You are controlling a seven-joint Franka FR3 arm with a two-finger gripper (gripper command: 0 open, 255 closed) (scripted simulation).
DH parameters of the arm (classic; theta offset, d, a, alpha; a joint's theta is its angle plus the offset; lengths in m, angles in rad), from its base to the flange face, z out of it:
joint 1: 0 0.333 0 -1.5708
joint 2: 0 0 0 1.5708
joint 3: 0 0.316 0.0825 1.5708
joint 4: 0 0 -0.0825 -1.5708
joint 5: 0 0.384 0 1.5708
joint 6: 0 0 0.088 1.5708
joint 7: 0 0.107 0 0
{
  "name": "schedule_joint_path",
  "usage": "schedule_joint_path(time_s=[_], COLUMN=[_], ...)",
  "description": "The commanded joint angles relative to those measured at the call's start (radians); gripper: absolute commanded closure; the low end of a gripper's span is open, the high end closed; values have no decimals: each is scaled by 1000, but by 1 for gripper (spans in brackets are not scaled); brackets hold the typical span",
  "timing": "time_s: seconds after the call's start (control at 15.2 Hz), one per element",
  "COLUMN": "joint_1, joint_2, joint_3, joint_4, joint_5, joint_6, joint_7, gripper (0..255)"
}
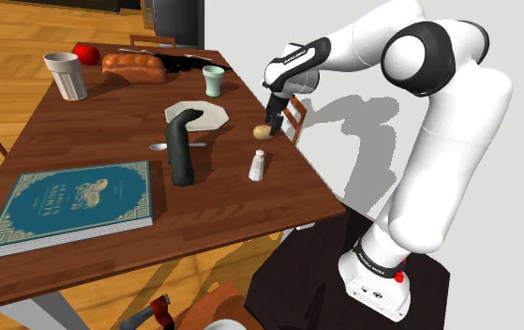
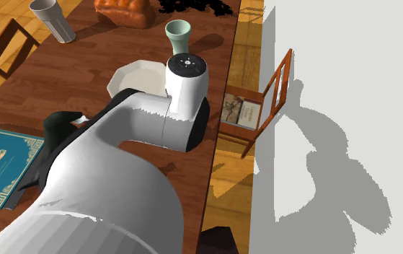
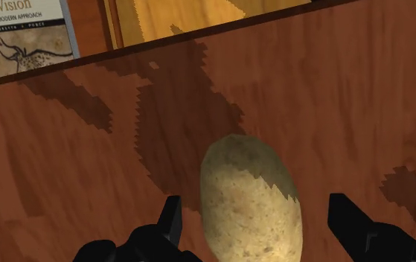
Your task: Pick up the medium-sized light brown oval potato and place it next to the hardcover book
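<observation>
While I am watching through the wrist view, the fingers (image 3: 347, 223) are standing apart, one on each side of the light brown potato (image 3: 251, 201). Bare brown worktop (image 3: 362, 97) is showing in both gaps, so neither finger is touching it. The potato is lying flat on the worktop just beside the white plate (image 1: 215, 114), on the side of the plate facing the worktop's edge and the wooden chair (image 2: 275, 86). From the shoulder view I am seeing the arm (image 1: 438, 103) reaching down over that spot.

The teal hardcover book (image 1: 72, 202) is lying flat well apart from the plate, toward the shoulder view's lower left. A tall black bent thing (image 1: 180, 150) is standing right beside the plate on that same side; whether it is touching the plate I cannot tell. A small white shaker (image 1: 257, 166) is standing upright near the plate, toward the shoulder view's bottom. A pale green cup (image 1: 214, 81) is standing near the plate on the opposite side, and a loaf of bread (image 1: 135, 66) is lying farther from the plate than the cup.
</observation>
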Motion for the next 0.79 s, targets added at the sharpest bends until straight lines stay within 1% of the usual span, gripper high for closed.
schedule_joint_path(time_s=[0.0,0.2,0.66,0.73], joint_1=[-3,-6,-6,-6], joint_2=[19,44,44,44], joint_3=[5,12,12,12], joint_4=[-4,-9,-9,-9], joint_5=[14,33,33,33], joint_6=[22,49,48,48], joint_7=[-11,-23,-23,-23], gripper=[0,0,0,255])
